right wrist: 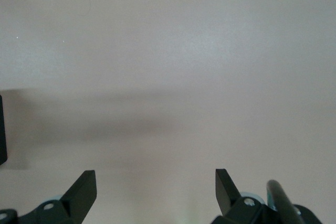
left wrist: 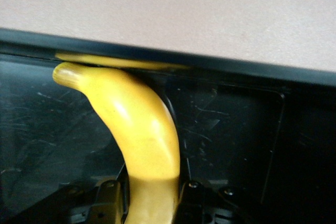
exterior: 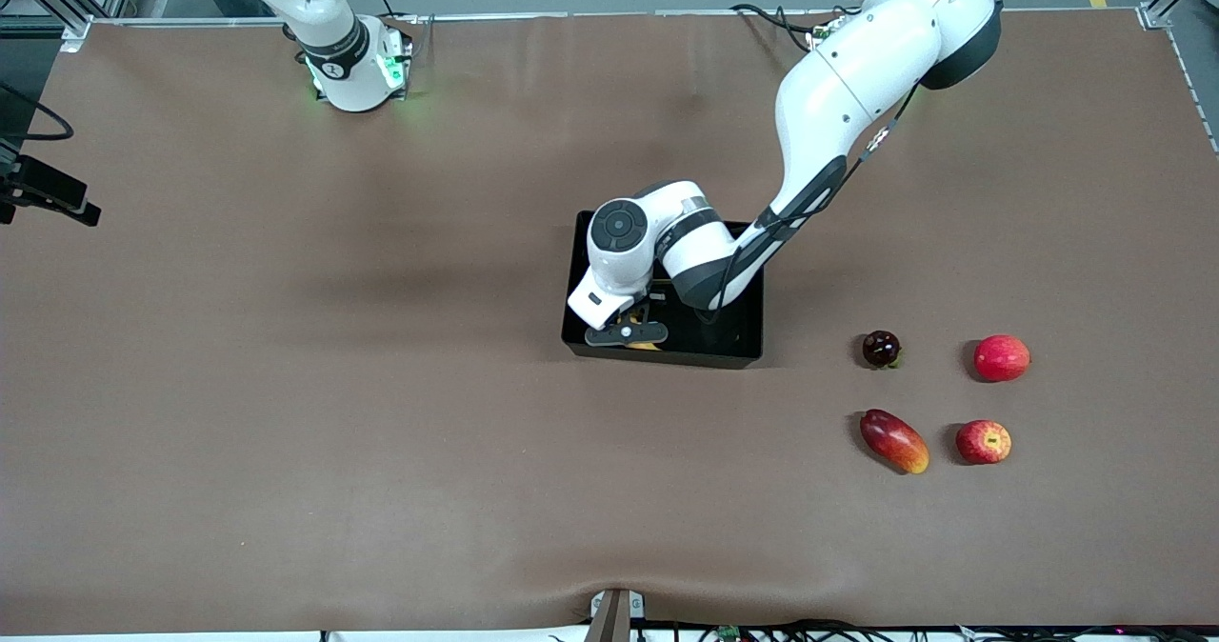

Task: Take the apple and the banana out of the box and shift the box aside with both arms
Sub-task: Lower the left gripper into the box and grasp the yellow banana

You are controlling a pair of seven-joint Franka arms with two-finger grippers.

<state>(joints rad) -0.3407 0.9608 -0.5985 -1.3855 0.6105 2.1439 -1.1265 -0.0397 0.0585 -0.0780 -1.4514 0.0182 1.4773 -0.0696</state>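
Front view: at frame centre I see the black bin [exterior: 733, 337] on the brown table [exterior: 286, 385], with my left arm [exterior: 857, 80] entering from the upper right of the frame and bending down into it. The left gripper [exterior: 630, 334] sits low inside the bin, at the wall nearer the camera and toward the right arm's end of the table, its fingers closed around the banana [exterior: 646, 344], of which only a sliver of yellow shows beneath the hand. In the lower right of the frame lie four loose fruits: a dark round fruit [exterior: 881, 348], a plain pinkish-red fruit [exterior: 1001, 357], a red-and-yellow mango [exterior: 893, 440] and the small red apple [exterior: 983, 441] with its yellowish dimple, the apple just beside the mango and nearer the camera than the pinkish-red fruit. The right arm [exterior: 333, 42] waits at the upper left. Left wrist view: the banana [left wrist: 142, 135] rises from between the fingers [left wrist: 107, 203] at the bottom edge, clamped on both flanks, its tip touching the bin [left wrist: 236, 129] wall. Right wrist view: I see the right gripper [right wrist: 156, 187] with fingers spread wide over bare table [right wrist: 168, 51], holding nothing.
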